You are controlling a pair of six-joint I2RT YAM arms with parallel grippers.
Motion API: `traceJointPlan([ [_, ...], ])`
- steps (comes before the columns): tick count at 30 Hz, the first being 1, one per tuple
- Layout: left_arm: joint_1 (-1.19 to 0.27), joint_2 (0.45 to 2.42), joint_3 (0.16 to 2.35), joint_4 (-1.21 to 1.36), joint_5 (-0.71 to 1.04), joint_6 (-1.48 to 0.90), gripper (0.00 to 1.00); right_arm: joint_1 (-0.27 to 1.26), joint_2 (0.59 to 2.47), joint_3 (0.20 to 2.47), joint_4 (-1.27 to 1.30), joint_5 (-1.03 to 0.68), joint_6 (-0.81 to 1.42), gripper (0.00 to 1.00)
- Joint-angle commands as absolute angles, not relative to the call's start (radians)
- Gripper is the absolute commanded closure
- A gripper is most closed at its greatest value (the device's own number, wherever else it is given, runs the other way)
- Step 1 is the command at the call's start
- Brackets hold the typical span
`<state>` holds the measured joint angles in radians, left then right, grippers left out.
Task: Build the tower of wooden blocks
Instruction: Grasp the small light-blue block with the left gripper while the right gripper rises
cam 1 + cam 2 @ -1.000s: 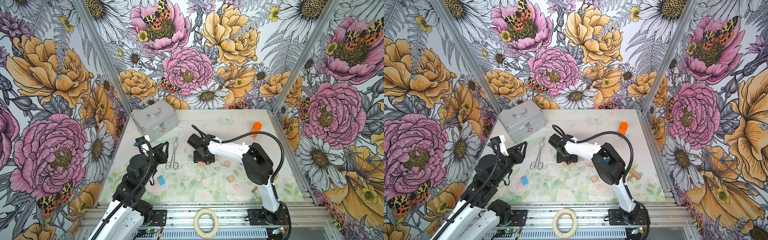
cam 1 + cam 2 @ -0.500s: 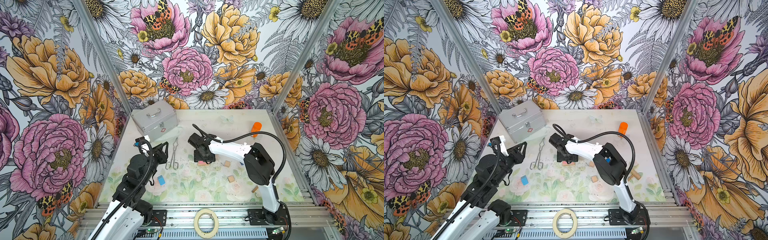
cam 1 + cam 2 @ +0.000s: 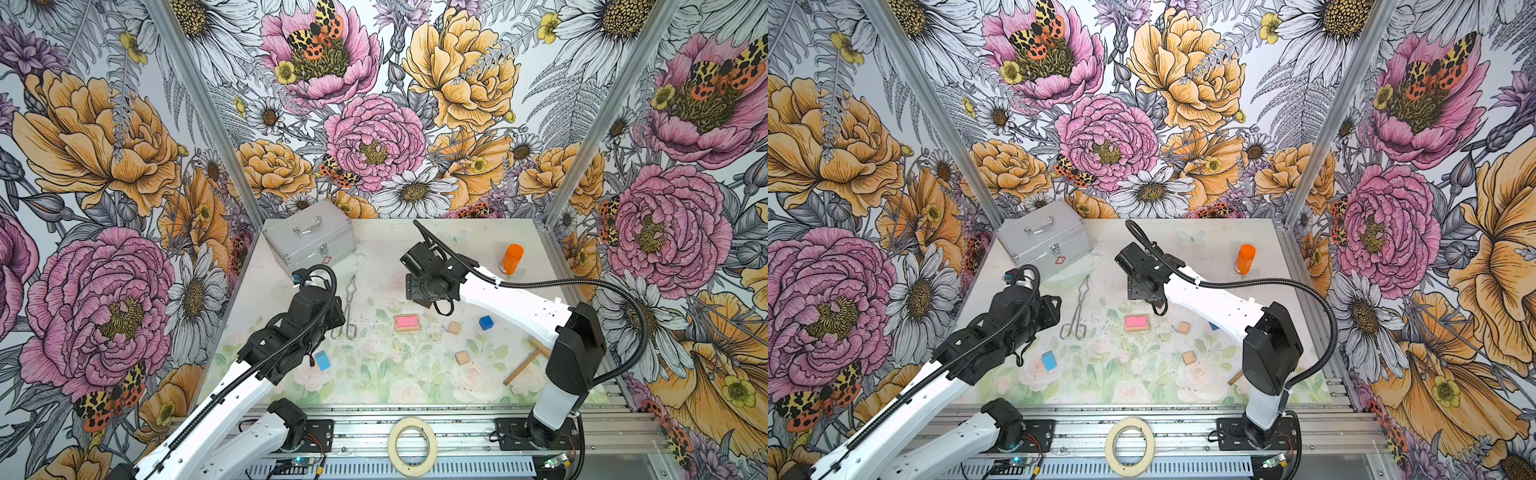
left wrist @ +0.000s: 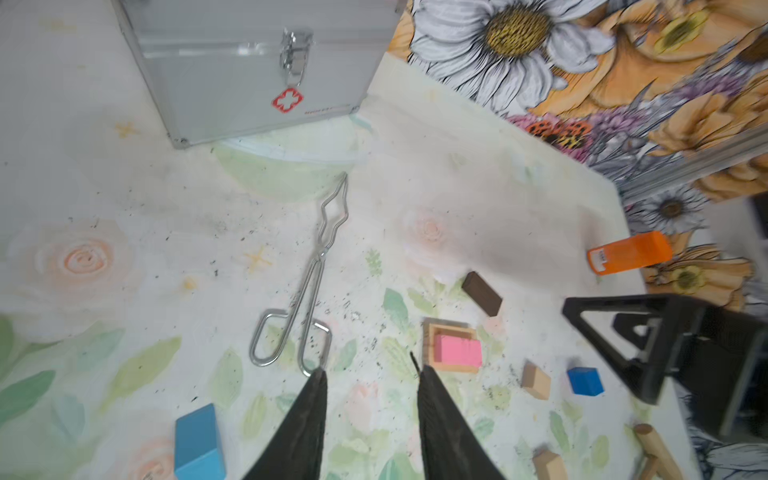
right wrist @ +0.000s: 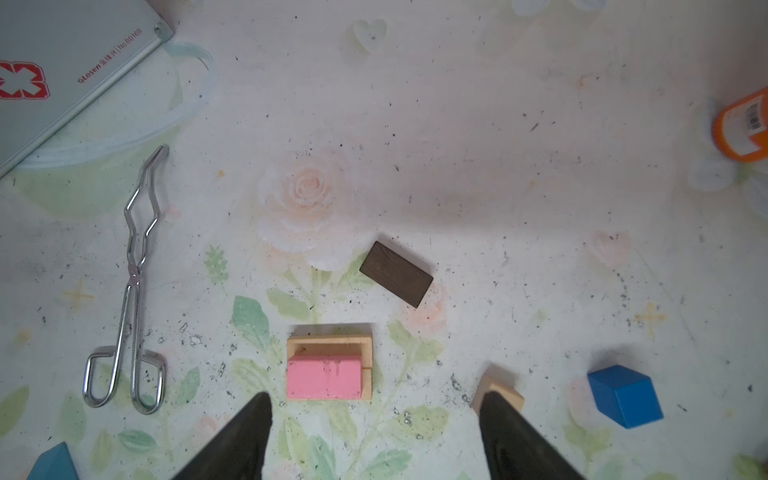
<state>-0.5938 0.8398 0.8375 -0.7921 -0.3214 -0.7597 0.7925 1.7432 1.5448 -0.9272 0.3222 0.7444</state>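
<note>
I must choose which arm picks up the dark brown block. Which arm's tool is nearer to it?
Right. The right tool hovers open close by the dark brown block. The left tool is farther off, near the handles of the tongs.

The case (image 3: 309, 245) is dull brushed metal with a shiny latch (image 4: 293, 54). The tongs (image 5: 133, 291) are bright polished wire. The pink block (image 5: 324, 376) wears matt, scuffed paint; the tan blocks (image 5: 328, 338) are bare pale wood, the brown block (image 5: 396, 274) shows grain, the blue cube (image 5: 625, 395) looks smooth, the orange bottle (image 3: 512, 258) is glossy plastic
</note>
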Motion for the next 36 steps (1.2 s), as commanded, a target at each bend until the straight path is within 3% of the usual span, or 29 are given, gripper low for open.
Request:
traceJointPlan([
  [1,-0.599,0.871,0.828,-0.936,-0.308,-0.935,0.64,0.759,1.669,1.47,-0.818,0.358,0.654,0.19],
  [13,-0.611,0.945,0.693,-0.994,-0.268,-1.2,0.66,0.674,1.463,1.152,-0.55,0.237,0.636,0.17],
  [24,-0.617,0.94,0.599,-1.039,-0.358,-1.349,0.66,0.631,1.434,1.062,-0.476,0.184,0.638,0.17],
  [36,-0.594,0.953,0.585,-1.037,-0.376,-1.345,0.54,0.613,1.448,1.045,-0.45,0.146,0.641,0.17],
])
